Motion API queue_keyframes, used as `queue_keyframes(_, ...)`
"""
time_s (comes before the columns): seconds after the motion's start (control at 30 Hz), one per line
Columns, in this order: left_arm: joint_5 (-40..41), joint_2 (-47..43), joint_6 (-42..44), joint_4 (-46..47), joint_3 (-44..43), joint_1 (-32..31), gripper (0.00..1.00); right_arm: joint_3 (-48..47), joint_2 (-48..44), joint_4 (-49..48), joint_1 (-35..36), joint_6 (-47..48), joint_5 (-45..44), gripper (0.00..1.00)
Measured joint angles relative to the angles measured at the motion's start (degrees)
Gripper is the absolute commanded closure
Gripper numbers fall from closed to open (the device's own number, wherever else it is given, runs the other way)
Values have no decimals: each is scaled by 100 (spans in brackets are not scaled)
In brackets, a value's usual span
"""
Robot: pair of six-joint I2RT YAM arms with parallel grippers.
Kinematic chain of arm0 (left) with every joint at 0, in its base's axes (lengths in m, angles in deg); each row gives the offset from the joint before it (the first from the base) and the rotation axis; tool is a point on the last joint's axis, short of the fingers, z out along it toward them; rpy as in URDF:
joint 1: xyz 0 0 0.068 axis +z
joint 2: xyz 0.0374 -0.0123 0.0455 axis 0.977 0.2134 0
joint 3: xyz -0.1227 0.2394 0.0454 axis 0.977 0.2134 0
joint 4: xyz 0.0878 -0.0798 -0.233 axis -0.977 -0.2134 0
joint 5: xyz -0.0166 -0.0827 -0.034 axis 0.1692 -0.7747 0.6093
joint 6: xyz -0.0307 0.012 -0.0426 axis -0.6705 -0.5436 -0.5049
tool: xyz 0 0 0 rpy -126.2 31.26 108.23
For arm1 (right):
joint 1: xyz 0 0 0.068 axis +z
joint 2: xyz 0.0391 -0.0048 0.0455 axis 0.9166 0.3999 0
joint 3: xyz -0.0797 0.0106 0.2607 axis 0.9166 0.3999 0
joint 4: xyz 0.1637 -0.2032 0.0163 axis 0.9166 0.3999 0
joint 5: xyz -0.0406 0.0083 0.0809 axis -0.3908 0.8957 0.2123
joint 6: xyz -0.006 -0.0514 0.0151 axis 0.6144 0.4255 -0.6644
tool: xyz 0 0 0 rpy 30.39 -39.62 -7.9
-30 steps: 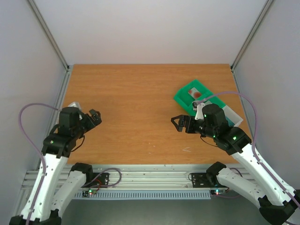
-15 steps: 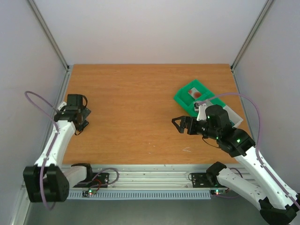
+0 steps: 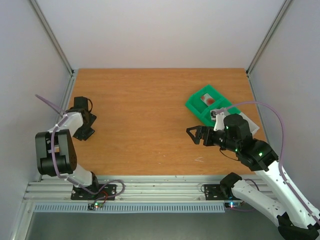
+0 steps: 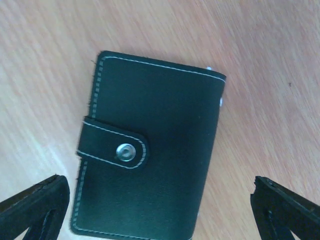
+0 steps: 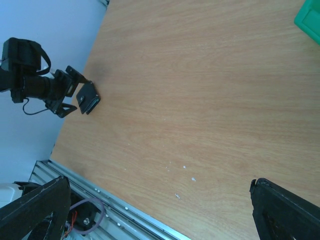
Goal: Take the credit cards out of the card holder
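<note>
The card holder (image 4: 150, 155) is a black bifold wallet with white stitching, lying flat on the wooden table with its snap tab fastened. My left gripper (image 4: 160, 210) hovers open just above it, a black fingertip (image 4: 35, 207) on each side and nothing gripped. In the right wrist view the card holder (image 5: 88, 98) lies by the table's left edge, right at the tips of the left gripper (image 5: 67, 94). Thin pale slivers show at the holder's right edge. A pale credit card with a red mark (image 3: 208, 100) lies in the green tray. My right gripper (image 3: 195, 135) hangs open over bare wood.
A green compartmented tray (image 3: 196, 107) stands at the back right, with a pale flat sheet (image 3: 250, 124) beside it under the right arm. The metal rail (image 5: 125, 210) runs along the near table edge. Grey walls close in both sides.
My left arm has refolded and dropped low near the table's left edge, bringing its open gripper over the card holder. The right gripper barely moved.
</note>
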State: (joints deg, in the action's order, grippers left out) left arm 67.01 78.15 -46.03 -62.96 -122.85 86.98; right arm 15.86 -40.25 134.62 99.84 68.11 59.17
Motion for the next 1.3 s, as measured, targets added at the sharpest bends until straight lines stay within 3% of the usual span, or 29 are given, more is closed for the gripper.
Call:
queue_keyframes(0.4, -612, 402, 225, 393, 0, 0, 1, -2, -50, 125, 0, -20, -85, 2)
queue_keyframes(0.8, -669, 402, 367, 459, 33, -181, 1, -2, 133, 125, 0, -125, -197, 2)
queue_keyframes(1.1, -769, 380, 216, 713, 103, -951, 1, -2, 249, 129, 0, -197, -229, 2)
queue_keyframes(1.3, -1764, 402, -122, 999, 201, -1681, 1, -2, 208, 177, 0, -197, -286, 2)
